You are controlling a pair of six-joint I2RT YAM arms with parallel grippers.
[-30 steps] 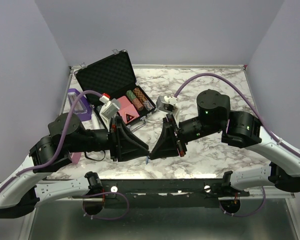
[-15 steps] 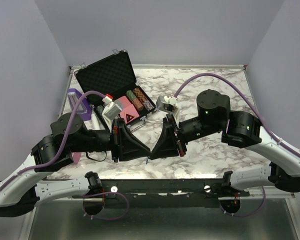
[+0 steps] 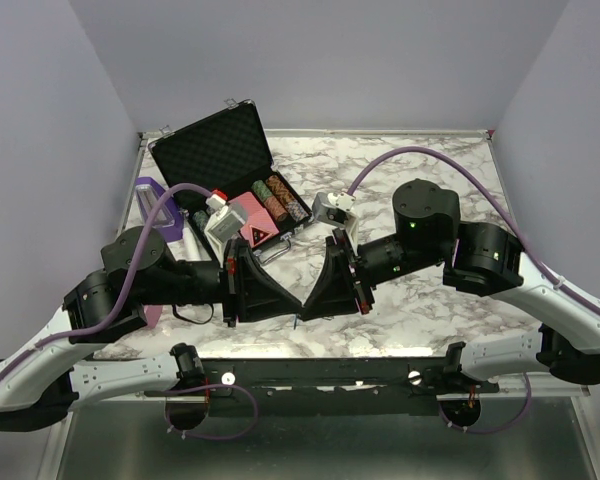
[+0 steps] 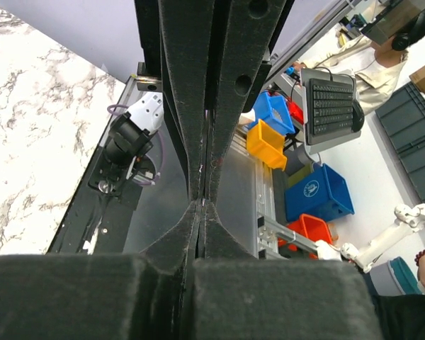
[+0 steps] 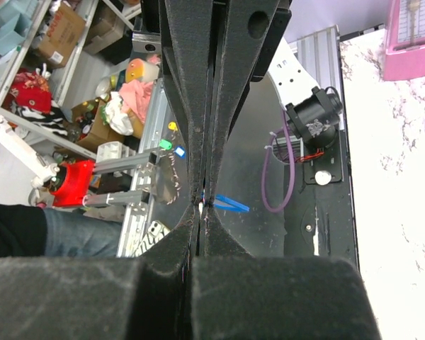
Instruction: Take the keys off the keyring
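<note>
My left gripper and right gripper meet tip to tip above the table's near edge, both with jaws shut. The keyring's blue tag hangs just under the meeting point. In the right wrist view the tag sticks out beside my right gripper, and a small pale metal bit shows in its jaws. In the left wrist view my left gripper is pinched shut, and a thin silvery glint shows just past its tips. The keys and ring are otherwise hidden by the fingers.
An open black case with poker chips and a pink box stands at the back left. A purple object lies by the left edge. The marble table ends just below the grippers.
My left wrist has shifted slightly right toward the right gripper. The right arm and the hanging blue tag have stayed put.
</note>
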